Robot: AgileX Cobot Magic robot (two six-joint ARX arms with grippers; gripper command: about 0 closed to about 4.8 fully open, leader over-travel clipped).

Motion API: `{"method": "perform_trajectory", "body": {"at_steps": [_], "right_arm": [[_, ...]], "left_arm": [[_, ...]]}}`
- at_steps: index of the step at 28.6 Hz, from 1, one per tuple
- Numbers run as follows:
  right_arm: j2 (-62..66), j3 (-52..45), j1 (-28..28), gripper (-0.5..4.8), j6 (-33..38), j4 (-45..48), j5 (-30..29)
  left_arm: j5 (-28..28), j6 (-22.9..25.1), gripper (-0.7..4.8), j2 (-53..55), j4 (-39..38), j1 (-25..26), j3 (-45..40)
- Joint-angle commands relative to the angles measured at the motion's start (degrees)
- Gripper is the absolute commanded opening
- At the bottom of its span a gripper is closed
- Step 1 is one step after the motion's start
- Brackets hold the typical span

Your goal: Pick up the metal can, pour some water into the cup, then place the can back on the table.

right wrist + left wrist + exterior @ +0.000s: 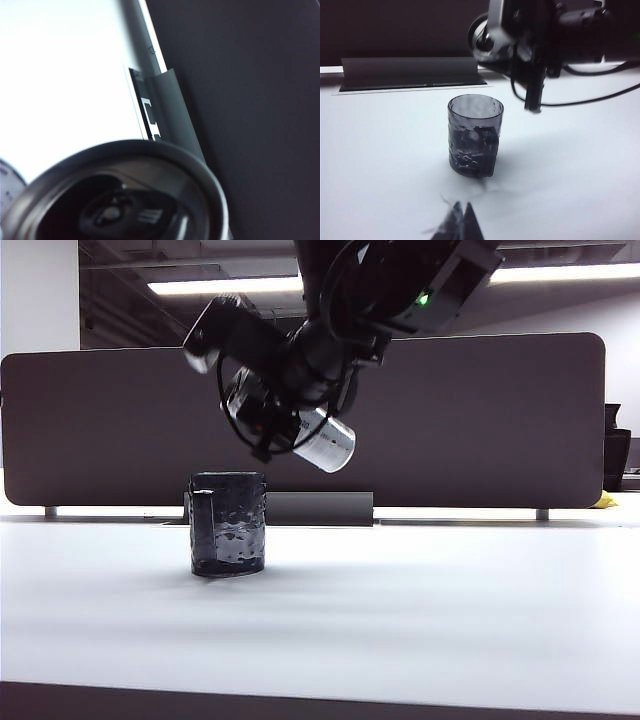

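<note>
R hand | grips metal can tilted | above-right of cup

The cup stands on the table, left of centre in the exterior view. Behind it, at twelve o'clock, the divider panel runs across the table's far side, with a low bracket at its foot just behind and to the right of the cup. The right gripper hangs above the cup, at about one o'clock from it, holding the metal can tilted, clear of the cup. The left gripper sits near the cup's front, fingertips together.
</note>
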Motion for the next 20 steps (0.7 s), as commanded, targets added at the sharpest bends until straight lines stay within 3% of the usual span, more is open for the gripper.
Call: {"method": "perform_trajectory", "body": {"at_steps": [1,10,20], "right_arm": [[-2.56,0.63,-0.63,2.10,5.86,2.54,0.26],[-7.43,-0.42,-4.24,2.10,17.81,-3.69,-3.69],[-17.07,-12.20,-10.21,2.10,33.18,-1.16,-11.32]], "left_arm": [[0.00,0.24,-0.05,0.04,0.72,-0.04,0.07],[0.00,0.24,-0.05,0.04,0.70,-0.04,0.07],[0.00,0.24,-0.05,0.04,0.70,-0.02,0.07]]}}
